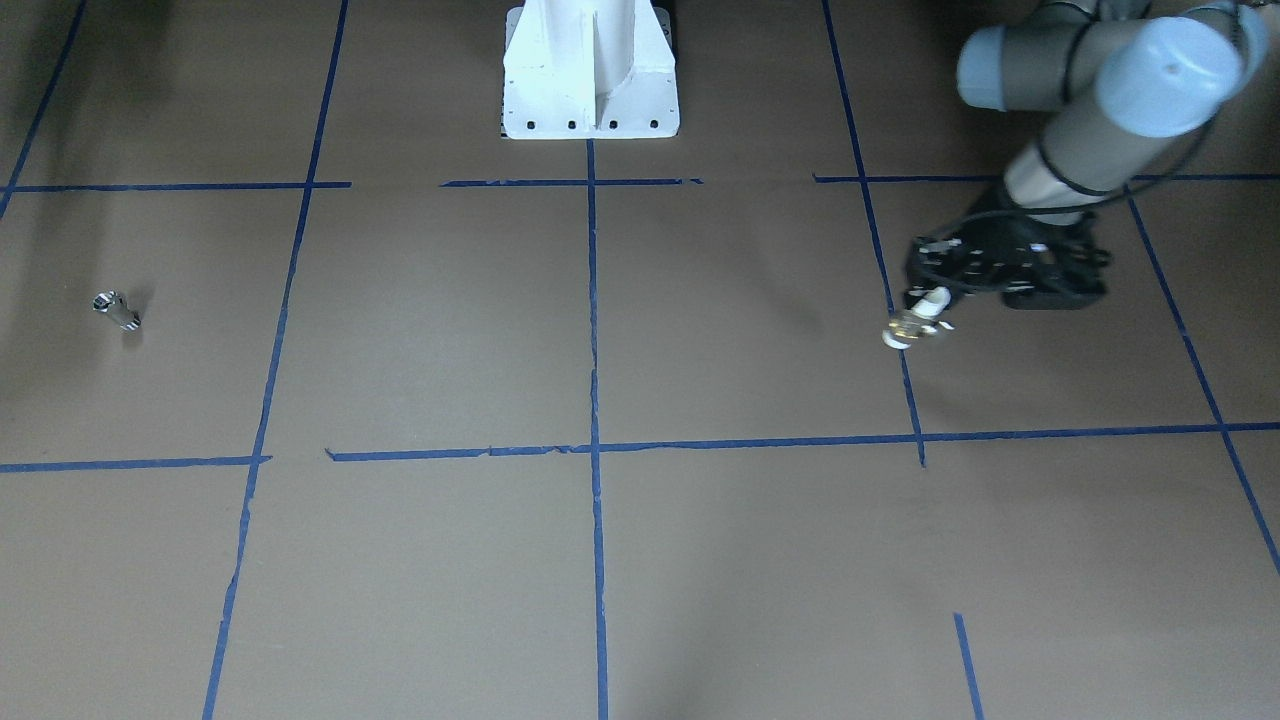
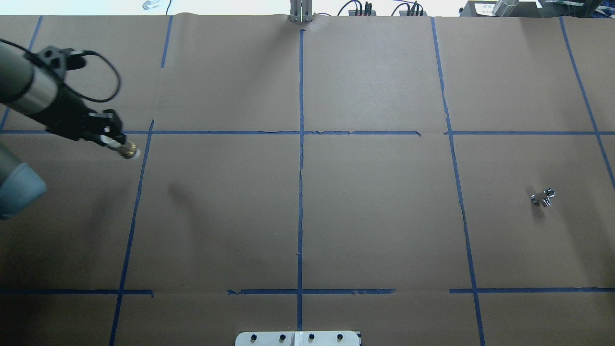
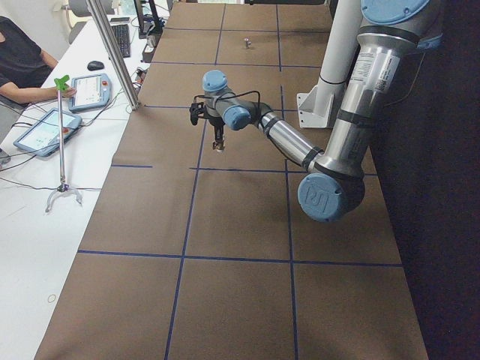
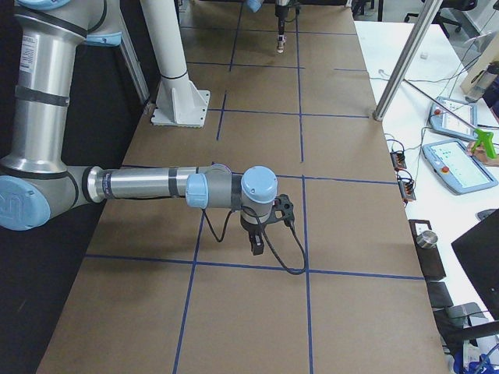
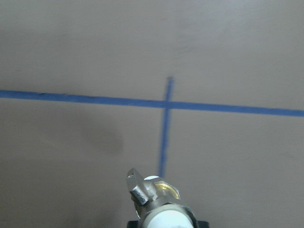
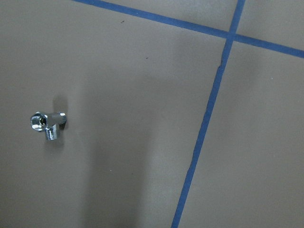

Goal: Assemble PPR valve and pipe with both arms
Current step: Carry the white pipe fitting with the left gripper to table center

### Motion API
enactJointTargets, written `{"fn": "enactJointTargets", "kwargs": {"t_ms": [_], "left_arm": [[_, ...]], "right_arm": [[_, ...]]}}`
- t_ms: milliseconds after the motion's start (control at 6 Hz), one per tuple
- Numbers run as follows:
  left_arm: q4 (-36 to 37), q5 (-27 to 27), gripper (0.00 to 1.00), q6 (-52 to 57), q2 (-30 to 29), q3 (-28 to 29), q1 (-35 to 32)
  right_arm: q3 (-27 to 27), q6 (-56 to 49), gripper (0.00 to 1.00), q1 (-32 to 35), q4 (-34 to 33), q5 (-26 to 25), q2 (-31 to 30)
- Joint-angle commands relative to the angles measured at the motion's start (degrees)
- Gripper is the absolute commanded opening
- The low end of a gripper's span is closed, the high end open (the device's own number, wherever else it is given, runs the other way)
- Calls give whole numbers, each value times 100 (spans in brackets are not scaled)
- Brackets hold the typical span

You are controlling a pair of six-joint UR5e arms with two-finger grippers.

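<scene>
You've got the right arm close in, reaching from 9 o'clock, right gripper pointing down over the table, jaws unreadable, cable looping toward 5. Far off at 12: left gripper, PPR valve at its tip. White pedestal at 11.

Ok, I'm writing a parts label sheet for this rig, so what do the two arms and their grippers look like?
Both are silver-grey tubes with rounded joints closed by light-blue caps. The left arm and the right arm each carry a pale logo on one cap. The left gripper and right gripper are black and blocky, each with a black cable looping off the wrist.
</scene>
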Motion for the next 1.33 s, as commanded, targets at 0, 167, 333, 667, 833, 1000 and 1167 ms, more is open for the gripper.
{"fn": "enactJointTargets", "kwargs": {"t_ms": [0,167,333,667,833,1000,1167], "left_arm": [[619,675,0,-636,-1020,60,1010],[666,959,0,-1177,-1520,287,1623],[675,1597,0,-1444,-2265,924,2012],[841,1787,0,-1596,-2834,1528,2104],[1016,2014,0,-1596,-2922,1537,2278],[1140,2034,0,-1587,-2966,1537,2289],[1158,2104,0,-1587,-2958,1537,2315]], "right_arm": [[0,0,100,-16,0,18,0],[9,0,100,-34,9,36,0],[9,0,100,-34,9,88,0],[26,0,100,-43,17,167,0],[35,0,100,-43,17,176,0],[35,0,100,-43,17,177,0],[26,0,100,-43,17,177,0]]}}
